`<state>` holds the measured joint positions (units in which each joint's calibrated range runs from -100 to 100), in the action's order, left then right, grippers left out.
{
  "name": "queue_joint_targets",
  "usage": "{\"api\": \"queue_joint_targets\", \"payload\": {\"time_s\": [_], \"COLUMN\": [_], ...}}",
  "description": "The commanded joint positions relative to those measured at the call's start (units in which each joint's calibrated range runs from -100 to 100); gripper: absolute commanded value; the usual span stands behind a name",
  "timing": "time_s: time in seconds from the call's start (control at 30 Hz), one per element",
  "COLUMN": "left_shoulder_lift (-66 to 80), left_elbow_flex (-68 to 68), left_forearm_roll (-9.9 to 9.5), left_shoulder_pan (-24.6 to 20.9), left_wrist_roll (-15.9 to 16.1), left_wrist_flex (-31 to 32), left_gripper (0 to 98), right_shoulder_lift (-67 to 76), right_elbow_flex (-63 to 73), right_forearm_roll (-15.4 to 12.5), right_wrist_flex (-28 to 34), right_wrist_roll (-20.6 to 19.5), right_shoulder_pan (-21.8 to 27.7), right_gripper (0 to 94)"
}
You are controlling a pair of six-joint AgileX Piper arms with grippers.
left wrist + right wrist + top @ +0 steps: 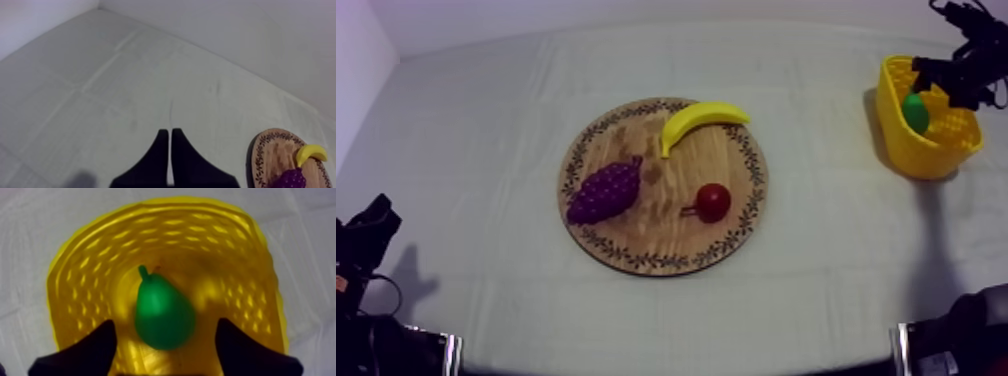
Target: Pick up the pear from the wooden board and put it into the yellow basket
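Green pear (915, 112) in yellow basket (928, 158), banana (701, 119), grapes (606, 190), small red fruit (713, 202) on board (636, 245)

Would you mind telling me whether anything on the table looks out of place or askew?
Nothing stands out. The pear sits inside the yellow basket, with the open right gripper over it; the banana, bunch of grapes and small red fruit lie on the wooden board.

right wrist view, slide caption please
Open right tool above the basket, pear lying inside, untouched.
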<state>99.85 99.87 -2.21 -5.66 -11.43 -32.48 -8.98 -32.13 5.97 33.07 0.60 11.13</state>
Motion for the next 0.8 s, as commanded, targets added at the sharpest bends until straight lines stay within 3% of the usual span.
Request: {"api": "queue_joint_targets", "payload": {"time_s": [0.0, 0.27, 0.43, 0.53, 0.77], "left_shoulder_lift": [-0.02, -0.02, -0.02, -0.02, -0.02], "left_elbow_flex": [0.02, 0.02, 0.02, 0.02, 0.02], "left_forearm_roll": [-0.02, -0.02, -0.02, -0.02, -0.02], "left_shoulder_pan": [-0.02, -0.02, -0.02, -0.02, -0.02], "left_wrist_roll": [-0.02, -0.02, -0.02, -0.02, -0.02], "left_wrist_flex": [-0.01, -0.01, -0.01, -0.01, -0.01], "left_gripper": [0.1, 0.1, 0.1, 0.1, 0.1], "right_shoulder_lift": [1.9, 12.59, 22.41, 29.04, 45.13], "right_elbow_flex": [-1.58, -11.42, -19.85, -25.0, -37.6], "right_forearm_roll": [-2.92, -13.97, -20.69, -24.26, -28.76], "right_wrist_flex": [-1.81, -8.53, -11.33, -12.16, -13.76], "right_wrist_roll": [3.77, 13.82, 19.19, 23.77, 32.02], "right_shoulder_pan": [0.28, 0.95, 1.13, 1.81, 3.13], "right_gripper": [41.2, 22.0, 4.9, 2.0, 0.6]}}
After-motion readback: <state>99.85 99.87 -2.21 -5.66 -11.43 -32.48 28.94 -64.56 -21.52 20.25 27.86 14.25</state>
